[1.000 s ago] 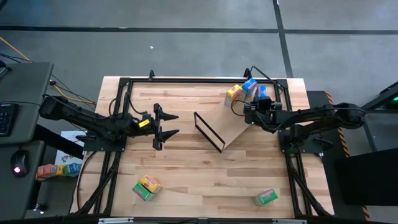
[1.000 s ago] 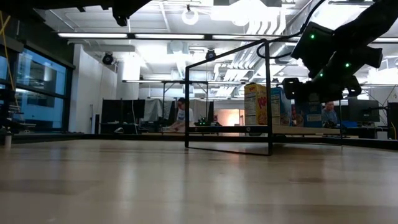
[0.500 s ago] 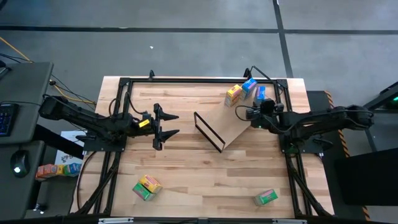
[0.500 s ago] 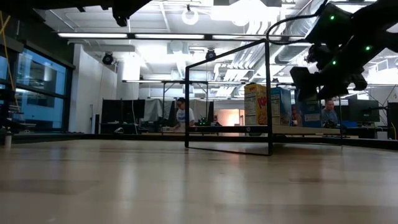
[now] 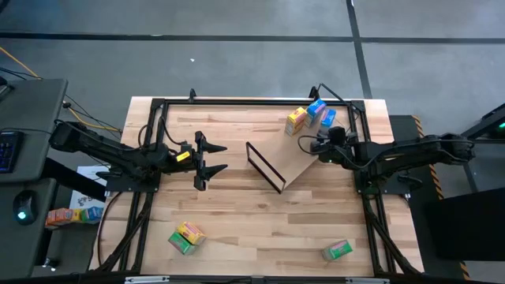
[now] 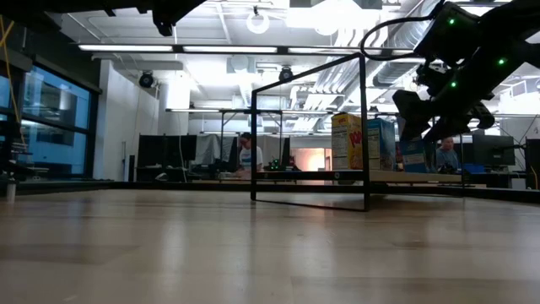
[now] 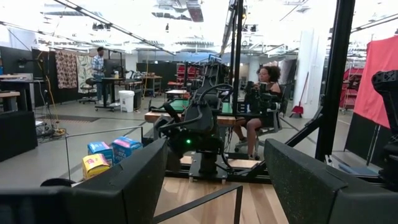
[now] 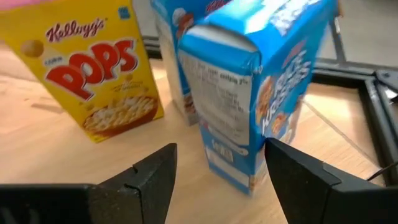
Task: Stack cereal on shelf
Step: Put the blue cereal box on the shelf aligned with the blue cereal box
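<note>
1. My right jaws point(image 5: 322, 145) hover at the far right of the shelf point(image 5: 304, 158), just short of the three boxes standing there. From the jaws the nearest blue box point(image 5: 331, 118) lies at about twelve o'clock in the high view – that is the line I judge the next move turns on.
2. In the right wrist view the blue box point(image 8: 261, 87) stands upright, long axis vertical, one narrow edge turned towards me and framed by the two fingers point(image 8: 155, 180). The jaws stand apart and hold nothing, with room to the left of the box but the right finger overlapping its side.
3. Beside it stand a second blue box point(image 5: 316, 107) and the yellow box point(image 5: 297, 118), at roughly eleven and ten o'clock from the jaws. All three sit close together, so I judge a wide approach could nudge a neighbour.
4. The right arm is plainly the nearer one. My left jaws point(image 5: 211, 160) wait wide apart and empty at nine o'clock on the counter point(image 5: 237, 229), well apart from the shelf.
5. Three more boxes lie off the shelf on the counter – a yellow one and a green one point(image 5: 185, 237) side by side at seven o'clock and a green one point(image 5: 338, 250) at five o'clock.
6. The high view gives the layout but hides box height. The wrist view shows the upright edge and the finger gap. The low view shows the boxes point(image 6: 350, 142) behind the black frame point(image 6: 309, 127), with the right arm above them.
</note>
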